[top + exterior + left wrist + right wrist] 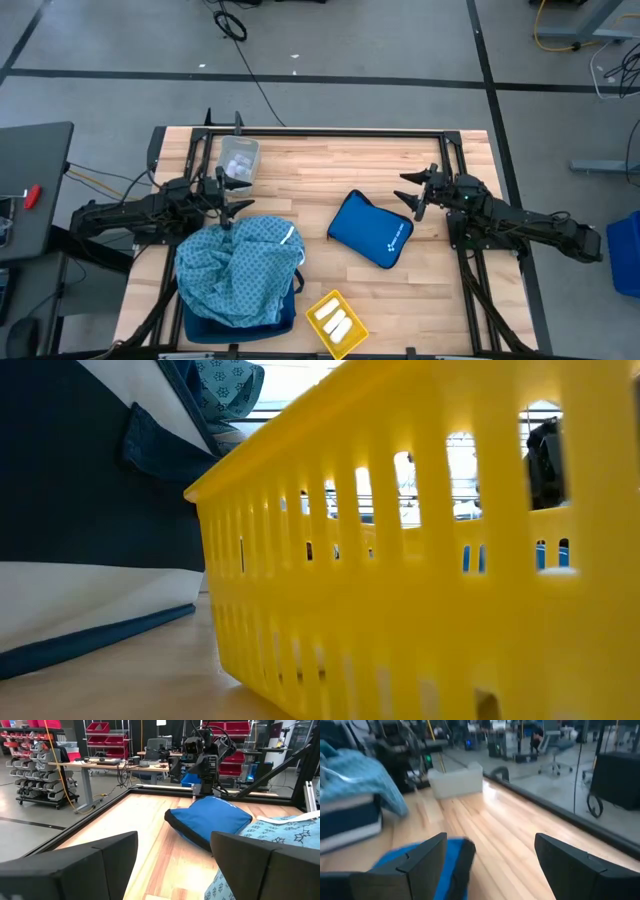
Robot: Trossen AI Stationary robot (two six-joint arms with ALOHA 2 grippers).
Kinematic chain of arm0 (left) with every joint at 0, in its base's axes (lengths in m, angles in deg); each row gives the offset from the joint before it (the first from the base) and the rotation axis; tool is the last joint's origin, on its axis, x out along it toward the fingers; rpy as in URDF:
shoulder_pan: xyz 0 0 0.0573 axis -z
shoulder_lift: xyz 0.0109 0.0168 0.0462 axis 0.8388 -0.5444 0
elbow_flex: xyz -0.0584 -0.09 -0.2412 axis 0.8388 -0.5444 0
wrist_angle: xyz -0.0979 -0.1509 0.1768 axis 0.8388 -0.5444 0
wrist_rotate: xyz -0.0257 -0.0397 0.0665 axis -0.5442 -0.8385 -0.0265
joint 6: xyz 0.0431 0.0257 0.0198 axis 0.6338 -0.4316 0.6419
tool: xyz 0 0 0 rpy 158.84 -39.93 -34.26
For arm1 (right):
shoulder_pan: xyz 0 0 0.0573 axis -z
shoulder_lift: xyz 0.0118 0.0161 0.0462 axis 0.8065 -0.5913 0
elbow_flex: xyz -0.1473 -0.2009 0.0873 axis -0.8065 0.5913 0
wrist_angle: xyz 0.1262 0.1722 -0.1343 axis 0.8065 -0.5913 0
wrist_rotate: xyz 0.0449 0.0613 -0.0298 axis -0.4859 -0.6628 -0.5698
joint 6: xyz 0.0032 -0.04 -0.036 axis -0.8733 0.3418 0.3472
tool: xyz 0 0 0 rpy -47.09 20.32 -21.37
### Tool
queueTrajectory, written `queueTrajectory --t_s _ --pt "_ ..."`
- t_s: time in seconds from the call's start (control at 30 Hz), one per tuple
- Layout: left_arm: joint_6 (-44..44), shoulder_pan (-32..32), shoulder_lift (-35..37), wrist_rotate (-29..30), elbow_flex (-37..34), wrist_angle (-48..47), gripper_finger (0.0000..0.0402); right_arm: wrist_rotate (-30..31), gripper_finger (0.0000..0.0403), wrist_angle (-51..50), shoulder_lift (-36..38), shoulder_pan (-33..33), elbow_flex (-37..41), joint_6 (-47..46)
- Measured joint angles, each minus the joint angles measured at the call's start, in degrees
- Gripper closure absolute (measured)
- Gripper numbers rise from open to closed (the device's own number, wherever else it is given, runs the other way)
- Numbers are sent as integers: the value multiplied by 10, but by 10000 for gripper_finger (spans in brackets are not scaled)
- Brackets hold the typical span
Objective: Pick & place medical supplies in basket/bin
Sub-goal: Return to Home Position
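Note:
The light-blue dotted cloth (240,265) is draped over a navy and white bin (240,322) near the table's left front; it also shows in the left wrist view (285,832) and the right wrist view (360,772). Small white packets (337,325) lie in a yellow basket (335,322) at the near edge. More white items sit in a clear tub (238,160) toward the far left. My left gripper (235,195) (175,837) hovers open beside the cloth's far edge. My right gripper (412,194) (490,837) hovers open just right of the bright blue pouch (370,228).
The bright blue zip pouch (210,817) lies flat at mid-table between the two grippers. In the low view the yellow basket wall (420,560) fills the near foreground, with the bin (90,510) on its left. Bare wood (330,165) lies across the far middle of the table.

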Motion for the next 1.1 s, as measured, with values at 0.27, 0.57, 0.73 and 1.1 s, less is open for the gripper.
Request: queueTrajectory --t_s 0.27,0.57,0.73,1.1 --pt "1 0 0 4 0 0 146 19 94 13 0 -35 0 66" --pt "-5 0 0 4 0 0 146 109 94 36 0 -137 0 90" --pt "-7 0 0 4 0 0 146 139 94 31 0 -181 0 88" --pt "-7 0 0 4 0 0 146 199 94 24 0 -256 0 90"
